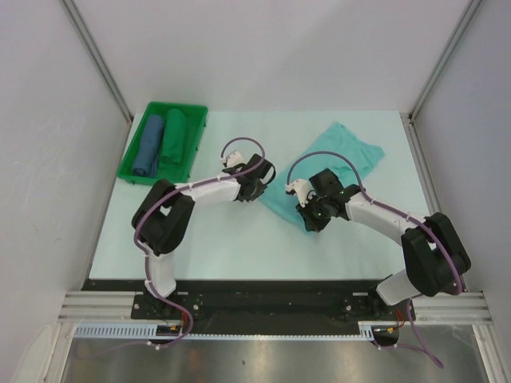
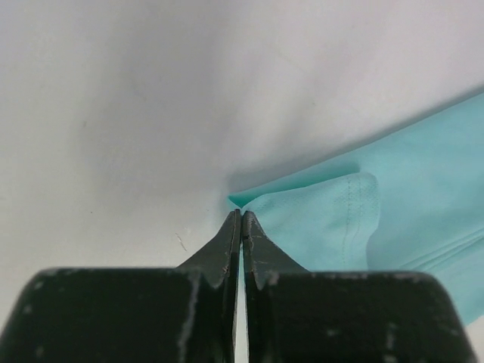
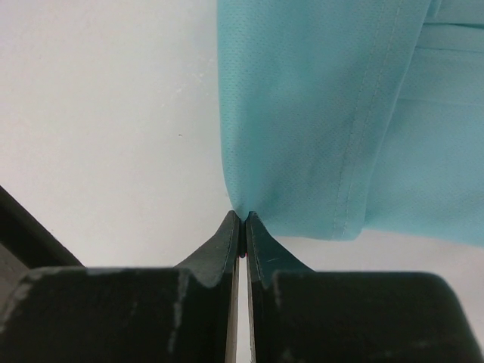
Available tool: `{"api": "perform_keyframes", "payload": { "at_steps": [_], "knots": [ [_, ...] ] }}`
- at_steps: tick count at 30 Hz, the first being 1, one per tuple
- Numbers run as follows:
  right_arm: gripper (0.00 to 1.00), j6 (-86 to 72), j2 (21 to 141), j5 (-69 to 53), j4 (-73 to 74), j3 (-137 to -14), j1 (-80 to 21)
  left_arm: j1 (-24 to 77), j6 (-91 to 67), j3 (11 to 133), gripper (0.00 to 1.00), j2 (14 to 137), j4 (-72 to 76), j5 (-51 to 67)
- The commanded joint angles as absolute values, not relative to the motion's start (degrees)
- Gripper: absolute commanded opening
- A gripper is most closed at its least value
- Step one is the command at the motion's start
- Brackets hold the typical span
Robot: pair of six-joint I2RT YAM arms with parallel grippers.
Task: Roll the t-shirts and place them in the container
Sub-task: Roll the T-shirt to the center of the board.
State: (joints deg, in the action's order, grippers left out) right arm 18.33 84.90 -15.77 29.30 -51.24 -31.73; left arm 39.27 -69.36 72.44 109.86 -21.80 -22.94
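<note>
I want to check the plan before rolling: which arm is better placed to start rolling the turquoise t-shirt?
Probably right. The right claw pinches the edge of the t-shirt, with most of the cloth stretching ahead of it; the left claw holds only a corner tip at the side.

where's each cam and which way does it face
Top external: above and behind the arms, looking down at the table, green bin and t-shirt; both arms show.
Left wrist: on that wrist, looking along the left gripper, shut on a t-shirt corner.
Right wrist: on that wrist, looking along the right gripper, shut on the t-shirt's edge.
Shared: all three show the t-shirt.
</note>
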Motion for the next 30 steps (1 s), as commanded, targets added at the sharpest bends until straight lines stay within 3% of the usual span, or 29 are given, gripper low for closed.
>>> {"api": "perform_keyframes", "payload": {
  "at_steps": [1, 3, 6, 9, 10, 18, 28, 30],
  "knots": [
    [0.03, 19.5, 86.0, -19.9, 31.5, -53.3, -29.6, 39.6, -67.7, 77.0, 0.06, 110.7, -25.1, -23.8],
    [0.03, 19.5, 86.7, -20.9, 31.6, -53.5, -28.6, 39.6, -66.7, 78.4, 0.09, 111.0, -25.6, -23.6],
    [0.02, 19.5, 87.5, -22.3, 32.3, -53.9, -27.5, 39.6, -66.3, 77.5, 0.25, 110.6, -25.2, -23.0],
    [0.02, 19.2, 87.7, -23.0, 32.3, -54.1, -27.2, 39.6, -66.8, 72.3, 0.47, 107.8, -21.4, -22.2],
    [0.02, 19.2, 87.7, -23.2, 32.3, -54.1, -27.2, 39.6, -67.1, 70.9, 0.49, 107.1, -20.6, -22.0],
    [0.00, 18.7, 88.5, -23.2, 32.3, -54.6, -27.2, 39.6, -72.6, 55.6, 0.49, 102.2, -3.4, -18.7],
    [0.00, 18.6, 88.1, -23.2, 32.7, -54.8, -27.2, 40.9, -74.9, 57.0, 0.41, 105.6, 0.4, -18.7],
    [0.00, 18.5, 87.8, -23.2, 32.8, -54.8, -27.1, 41.2, -75.8, 57.6, 0.35, 105.7, -1.7, -19.4]
  ]
}}
